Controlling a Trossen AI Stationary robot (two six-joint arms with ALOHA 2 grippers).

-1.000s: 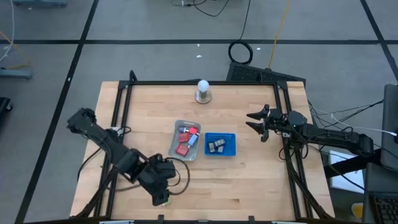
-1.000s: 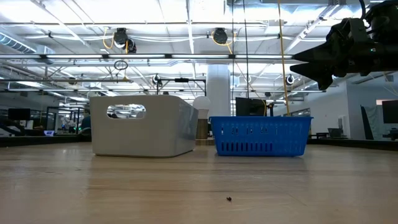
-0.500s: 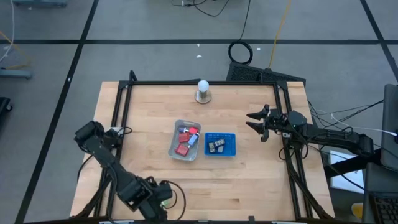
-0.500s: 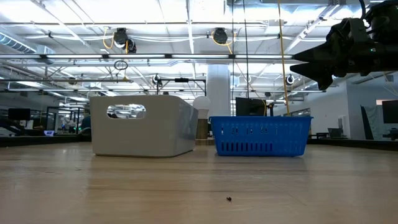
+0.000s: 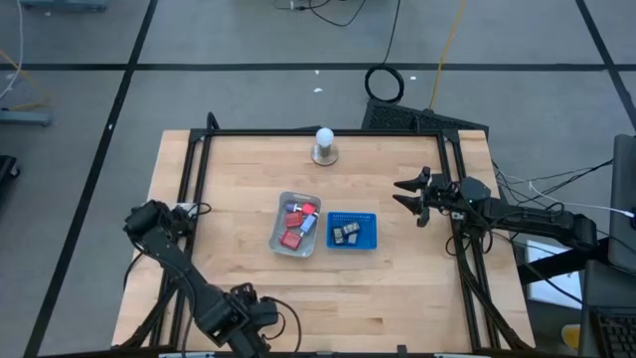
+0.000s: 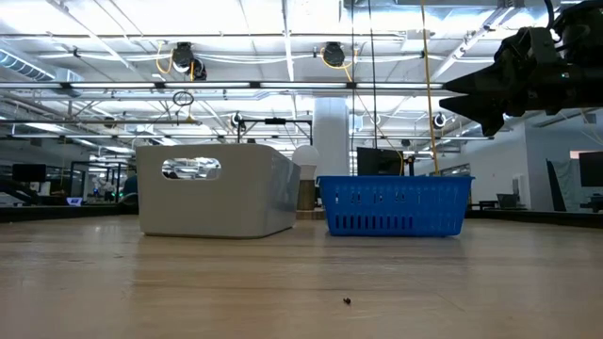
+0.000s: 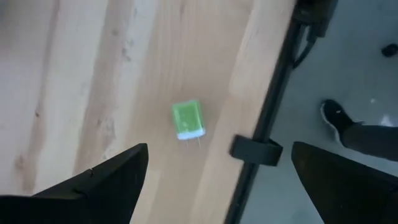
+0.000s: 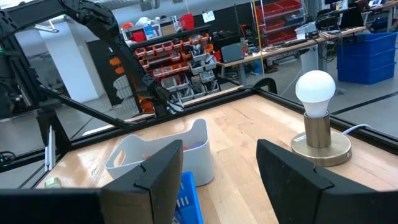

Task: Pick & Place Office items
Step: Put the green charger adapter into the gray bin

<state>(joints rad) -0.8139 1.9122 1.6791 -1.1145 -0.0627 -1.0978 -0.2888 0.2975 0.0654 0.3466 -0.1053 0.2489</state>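
The green office item (image 7: pixel 188 119) lies flat on the counter (image 7: pixel 74 74) near its front edge rail, directly ahead of the left hand (image 7: pixel 211 186), fingers wide apart and empty. Its long axis runs roughly along the hand's reach, white end nearer. The right hand (image 5: pixel 413 196), half open, hovers well apart.
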